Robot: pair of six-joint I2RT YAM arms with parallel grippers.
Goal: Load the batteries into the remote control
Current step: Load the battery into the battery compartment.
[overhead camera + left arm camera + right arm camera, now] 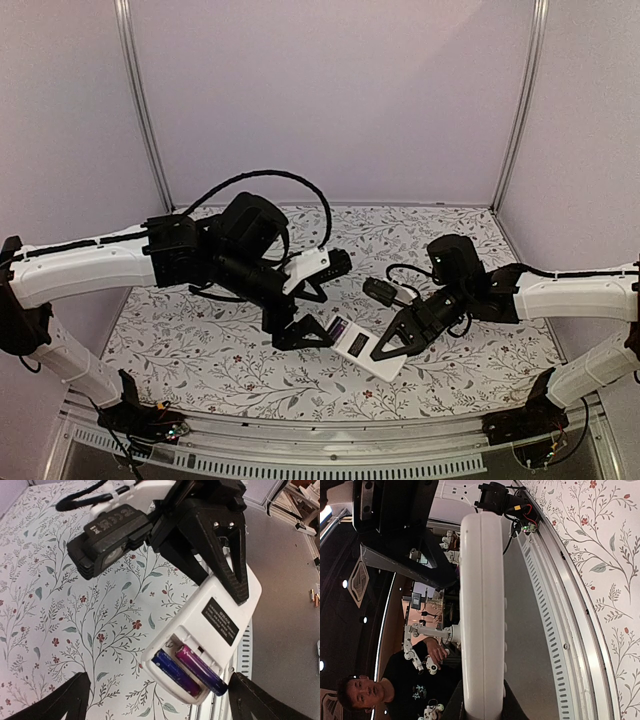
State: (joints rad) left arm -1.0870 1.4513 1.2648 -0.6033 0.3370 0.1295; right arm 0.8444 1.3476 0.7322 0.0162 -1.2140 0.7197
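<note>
The remote control (361,349) is held above the floral cloth with its white back up. My right gripper (393,346) is shut on its right end. In the left wrist view its compartment is open and two batteries lie in it, a blue-purple one (175,673) and a magenta-blue one (200,670). The second battery's near end sticks out over the compartment rim. My left gripper (157,692) is open, with its fingers (70,700) wide on either side of the remote's near end. In the right wrist view the remote (482,615) shows edge-on, clamped in the right gripper (483,702).
The floral cloth (200,350) covers the table. A slotted metal rail (300,465) runs along the near edge. White walls and corner posts (145,110) close in the back and sides.
</note>
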